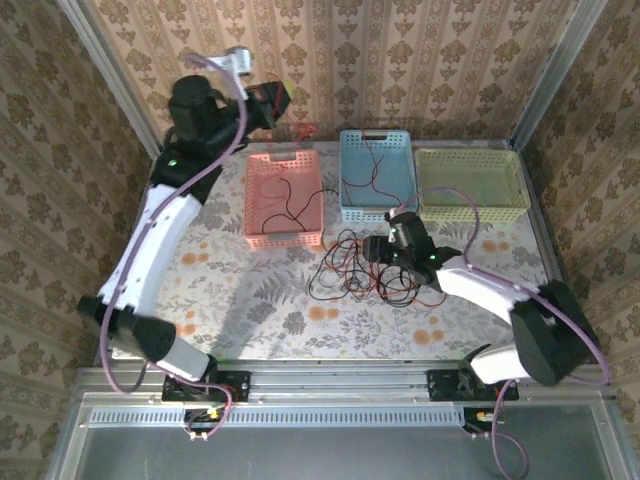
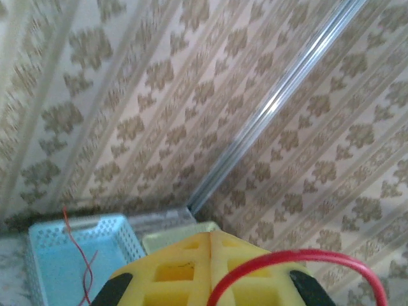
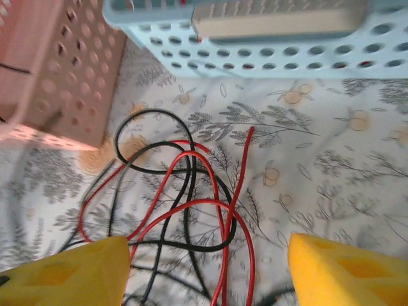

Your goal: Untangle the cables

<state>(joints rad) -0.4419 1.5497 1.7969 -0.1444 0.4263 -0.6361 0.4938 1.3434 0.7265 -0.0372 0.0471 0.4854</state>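
Note:
A tangle of thin red and black cables (image 1: 345,270) lies on the floral table in front of the baskets. My right gripper (image 1: 378,250) hovers low over its right side. It is open, its yellow pads (image 3: 70,271) spread wide above crossing red and black loops (image 3: 191,191), with nothing between them. My left gripper (image 1: 272,103) is raised high at the back left near the wall. Its yellow pads (image 2: 172,271) are pressed together, and a red cable (image 2: 299,258) arcs out from their seam. One red cable (image 1: 365,170) lies in the blue basket and one black cable (image 1: 292,200) in the pink one.
Three baskets stand in a row at the back: pink (image 1: 284,238), blue (image 1: 375,213) and pale green (image 1: 470,200). The pink basket's wall (image 3: 57,70) and the blue basket's wall (image 3: 268,54) stand close ahead of the right gripper. Papered walls enclose the table.

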